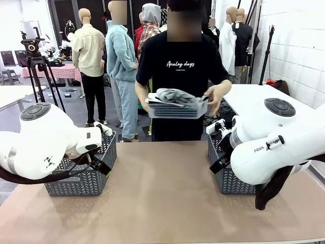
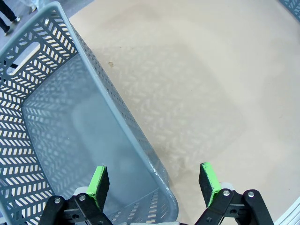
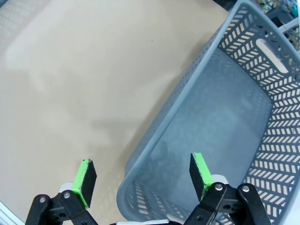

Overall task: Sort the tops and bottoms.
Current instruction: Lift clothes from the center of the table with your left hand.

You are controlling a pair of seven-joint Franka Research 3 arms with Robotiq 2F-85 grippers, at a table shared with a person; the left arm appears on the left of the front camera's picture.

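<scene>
Two chevron-slotted grey plastic baskets: left basket (image 2: 28,140), right basket (image 3: 281,117); black shirt (image 1: 177,79) printed "Analog days"; left fingers (image 2: 98,182) spread; right fingers (image 3: 200,169) spread

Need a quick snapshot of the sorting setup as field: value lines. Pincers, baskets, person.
left pincer: open, holding nothing, above the rim of the left basket
right pincer: open, holding nothing, above the rim of the right basket
left basket contents: nothing in the part seen
right basket contents: nothing in the part seen
person: at the far side, holds a light basket above the table
light basket contents: grey garment
sorted so far: nothing
</scene>
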